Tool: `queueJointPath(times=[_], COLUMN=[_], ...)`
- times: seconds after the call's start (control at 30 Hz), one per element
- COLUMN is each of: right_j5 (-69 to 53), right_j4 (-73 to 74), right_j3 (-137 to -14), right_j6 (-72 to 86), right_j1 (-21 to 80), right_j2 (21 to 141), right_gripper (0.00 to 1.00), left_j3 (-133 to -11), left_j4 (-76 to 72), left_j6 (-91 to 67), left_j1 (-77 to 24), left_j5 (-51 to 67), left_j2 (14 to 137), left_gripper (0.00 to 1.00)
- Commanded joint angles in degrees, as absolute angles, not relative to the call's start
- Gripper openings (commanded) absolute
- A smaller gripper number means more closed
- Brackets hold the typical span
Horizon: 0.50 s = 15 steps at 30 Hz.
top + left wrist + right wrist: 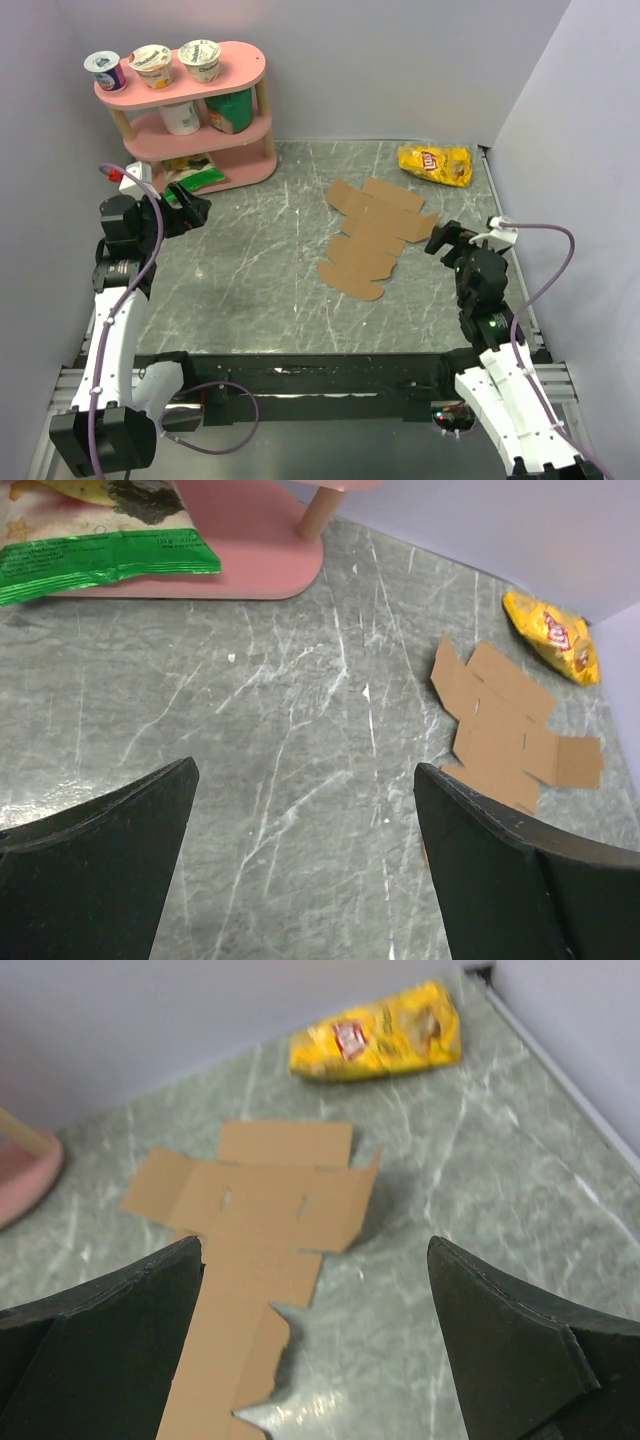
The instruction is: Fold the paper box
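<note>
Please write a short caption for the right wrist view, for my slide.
Open right hand facing the flat cardboard sheet, with a yellow chip bag beyond it.

Shelf [255, 131] blocks far-left; ctr open.

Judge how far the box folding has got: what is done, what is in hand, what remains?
Done: nothing visible. The paper box lies as a flat, unfolded sheet on the table.
In hand: nothing. Both grippers are open and empty, with the right gripper near the sheet's right edge and the left gripper away by the pink shelf.
Left: every fold, starting with a first grasp.
</note>
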<state>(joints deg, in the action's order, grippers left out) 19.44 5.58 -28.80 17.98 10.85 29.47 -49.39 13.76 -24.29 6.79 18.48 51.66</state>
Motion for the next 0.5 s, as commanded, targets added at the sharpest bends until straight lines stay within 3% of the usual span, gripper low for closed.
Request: queueJointPath(times=[0.0,0.17,0.33,0.47], right_j5=[19.5,15.4,8.6,-1.8], right_j4=[11.1,14.7,20.3,20.3], right_j3=[-34.8,-38.0,-44.5,-49.2], right_j6=[18.5,20.6,23.9,23.9], right_j1=[10.8,10.6,7.9,1.9], right_j2=[31.8,34.3,48.1,61.5], right_gripper=[1.00,1.00,1.00,0.98], left_j3=[-49.6,-53.9,-64.2,-67.2], left_j4=[10.3,10.4,15.1,12.0], left_j6=[-27.7,-25.3,-21.5,-23.1], left_j1=[7.0,6.4,-7.8,-12.7], left_j5=[17.2,20.8,11.7,21.3], left_j2=[51.7,56.4,64.3,69.4], left_gripper=[0.96,0.96,0.96,0.98])
